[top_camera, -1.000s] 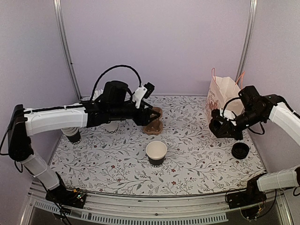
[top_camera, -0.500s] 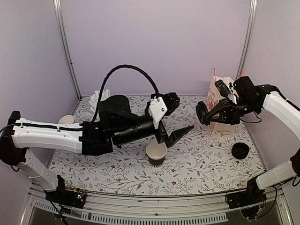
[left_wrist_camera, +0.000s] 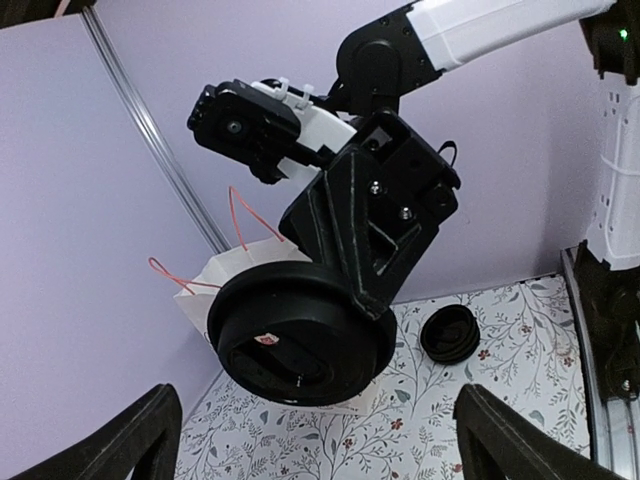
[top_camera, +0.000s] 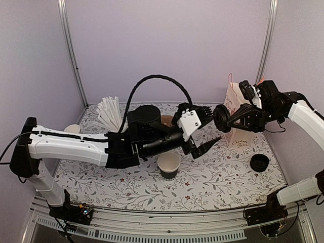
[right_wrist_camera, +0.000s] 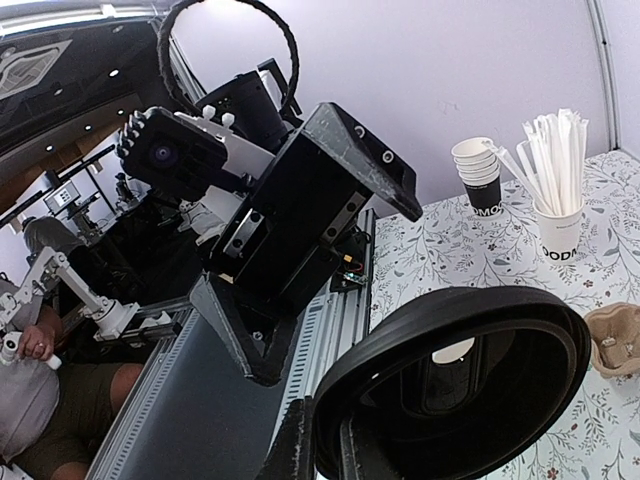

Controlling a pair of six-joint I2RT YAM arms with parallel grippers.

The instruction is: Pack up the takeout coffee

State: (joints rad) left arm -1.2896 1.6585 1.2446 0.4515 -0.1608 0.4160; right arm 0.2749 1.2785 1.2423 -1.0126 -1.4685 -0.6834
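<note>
**Top view.** The takeout coffee cup (top_camera: 168,164) is being left standing uncapped near the middle of the patterned counter (top_camera: 126,185), under the left arm. Its lid (top_camera: 221,117) is being held on edge in mid-air by the right end effector (top_camera: 229,120), which is closed on the rim, in front of the paper bag (top_camera: 239,104). The left end effector (top_camera: 211,126) is being held wide open and empty just beside the lid; contact cannot be told from here. A loose lid stack (top_camera: 259,162) is being kept at the counter's right side.

**Left wrist view.** The left fingers (left_wrist_camera: 130,440) are being shown spread to both lower corners, apart from the lid. The bag's red handles are being shown behind it.

**Right wrist view.** The lid's hollow underside is being shown filling the lower frame. A cup stack (right_wrist_camera: 480,175), a straw holder (right_wrist_camera: 555,225) and a brown moulded tray (right_wrist_camera: 615,340) are being shown plainly beyond it.
</note>
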